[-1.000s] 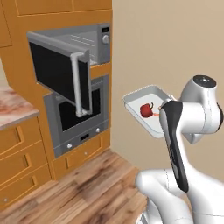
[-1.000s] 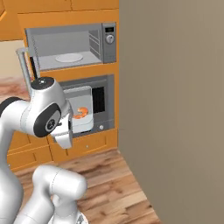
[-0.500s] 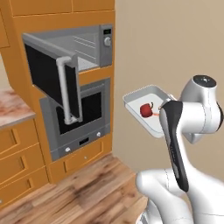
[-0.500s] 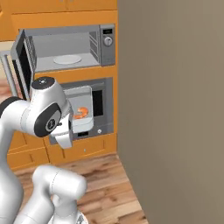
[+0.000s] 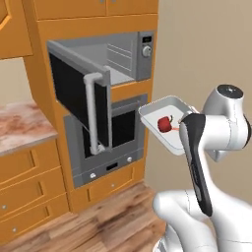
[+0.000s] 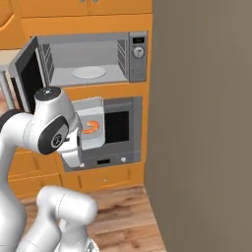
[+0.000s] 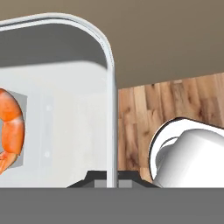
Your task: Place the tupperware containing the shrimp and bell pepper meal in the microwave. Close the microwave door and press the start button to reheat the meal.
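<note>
The tupperware (image 5: pixel 170 121) is held clamped at its rim by the end effector (image 7: pixel 112 177), below the microwave (image 6: pixel 93 56); stiff, light, loose contents, best kept level.

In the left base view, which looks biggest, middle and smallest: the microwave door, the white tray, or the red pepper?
1. microwave door, clearly largest.
2. tupperware, though it sits nearer the camera, so this flatters it.
3. bell pepper, smallest, lying inside the tray.
</note>
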Controlling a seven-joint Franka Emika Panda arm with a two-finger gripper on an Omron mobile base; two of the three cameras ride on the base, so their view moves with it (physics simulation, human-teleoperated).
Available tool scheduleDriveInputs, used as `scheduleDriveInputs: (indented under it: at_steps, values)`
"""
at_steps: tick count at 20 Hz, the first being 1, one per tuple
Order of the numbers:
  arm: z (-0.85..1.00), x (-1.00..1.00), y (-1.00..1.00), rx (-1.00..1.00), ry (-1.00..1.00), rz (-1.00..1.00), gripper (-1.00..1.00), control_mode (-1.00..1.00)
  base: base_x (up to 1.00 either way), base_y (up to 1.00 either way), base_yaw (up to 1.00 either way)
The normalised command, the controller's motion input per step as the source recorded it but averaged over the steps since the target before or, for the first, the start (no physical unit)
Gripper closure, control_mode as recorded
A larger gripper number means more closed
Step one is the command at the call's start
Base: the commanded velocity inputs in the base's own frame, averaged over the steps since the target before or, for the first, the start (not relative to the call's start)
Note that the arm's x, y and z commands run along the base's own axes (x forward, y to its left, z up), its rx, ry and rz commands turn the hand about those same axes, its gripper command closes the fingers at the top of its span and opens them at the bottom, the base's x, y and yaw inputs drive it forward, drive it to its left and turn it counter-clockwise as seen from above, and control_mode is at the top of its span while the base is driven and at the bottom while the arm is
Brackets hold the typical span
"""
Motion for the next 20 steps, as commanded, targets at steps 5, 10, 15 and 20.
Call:
scheduleDriveInputs:
  at_steps: [5,10,15,20]
  values:
    - [0.0,0.0,0.0,0.0,0.0,0.0,1.0,1.0,0.68,-0.28,0.23]
    - [0.0,0.0,0.0,0.0,0.0,0.0,1.0,1.0,0.6,-0.38,0.2]
    - [0.0,0.0,0.0,0.0,0.0,0.0,1.0,1.0,0.56,-0.24,0.21]
    - [0.0,0.0,0.0,0.0,0.0,0.0,1.0,1.0,0.4,-0.04,0.22]
